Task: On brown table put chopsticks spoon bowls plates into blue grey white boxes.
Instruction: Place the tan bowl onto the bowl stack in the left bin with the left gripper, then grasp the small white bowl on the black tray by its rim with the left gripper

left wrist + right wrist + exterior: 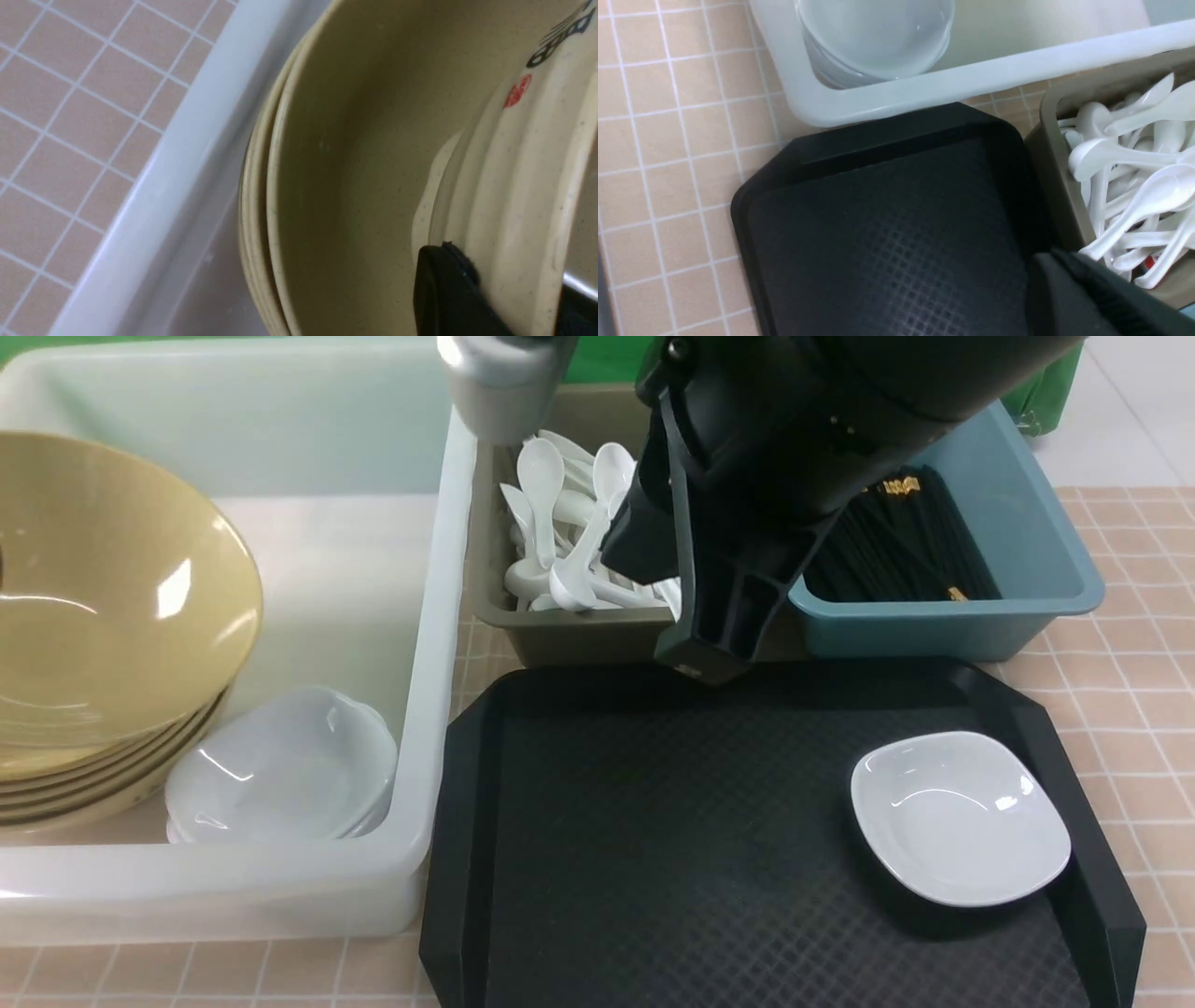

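Note:
My left gripper (514, 298) is shut on the wall of the top tan bowl (509, 186), one black finger (448, 289) on each side. That bowl (112, 588) sits tilted on a stack of tan bowls (93, 784) in the white box (429, 616); the gripper itself is outside the front view. White plates (289, 765) are stacked beside the bowls. One white plate (962, 817) lies on the black tray (653, 821). My right gripper (695, 663) hangs shut and empty over the tray's far edge, by the grey box (569, 635) of spoons (560, 523).
The blue box (934, 621) at the back right holds black chopsticks (887, 541). The brown tiled table (1130, 644) shows to the right of the tray. The right wrist view shows the tray (887, 224), the white box's corner (971, 79) and the spoons (1134, 186).

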Robot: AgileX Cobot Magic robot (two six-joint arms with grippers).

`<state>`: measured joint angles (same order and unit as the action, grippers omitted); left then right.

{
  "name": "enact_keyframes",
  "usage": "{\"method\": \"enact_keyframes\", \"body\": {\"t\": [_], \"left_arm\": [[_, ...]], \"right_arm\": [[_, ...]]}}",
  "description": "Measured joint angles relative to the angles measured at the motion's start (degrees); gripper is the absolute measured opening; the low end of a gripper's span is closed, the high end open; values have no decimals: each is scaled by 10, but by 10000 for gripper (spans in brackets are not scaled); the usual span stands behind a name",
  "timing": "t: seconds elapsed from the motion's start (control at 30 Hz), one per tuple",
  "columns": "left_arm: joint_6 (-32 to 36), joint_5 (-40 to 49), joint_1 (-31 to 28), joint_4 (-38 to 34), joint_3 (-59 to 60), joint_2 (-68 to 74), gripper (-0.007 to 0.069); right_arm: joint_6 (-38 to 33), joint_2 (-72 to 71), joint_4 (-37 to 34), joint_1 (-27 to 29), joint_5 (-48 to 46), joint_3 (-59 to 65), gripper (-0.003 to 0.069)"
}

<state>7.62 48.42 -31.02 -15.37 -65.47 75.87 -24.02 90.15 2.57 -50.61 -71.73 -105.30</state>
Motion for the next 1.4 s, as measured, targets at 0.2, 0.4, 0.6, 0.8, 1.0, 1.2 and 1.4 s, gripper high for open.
{"method": "enact_keyframes", "body": {"t": [0.2,0.4,0.6,0.8,1.0,1.2,1.4], "left_arm": [[-2,-3,0,49,0,1,144],[-42,17,0,104,-5,-6,447],[-57,80,25,124,-73,-39,627],[-55,122,222,85,-124,-76,622],[-59,126,456,84,-107,-10,566],[-62,36,645,70,-111,133,562],[-62,-46,735,41,-168,260,562]], "right_arm": [[-3,0,0,0,-1,0,36],[-10,0,0,0,-2,0,36],[-11,0,4,0,-4,0,37],[45,-4,21,22,-3,20,37],[100,-64,26,104,1,163,37],[140,-201,29,205,1,330,37],[150,-323,30,261,-1,412,37]]}}
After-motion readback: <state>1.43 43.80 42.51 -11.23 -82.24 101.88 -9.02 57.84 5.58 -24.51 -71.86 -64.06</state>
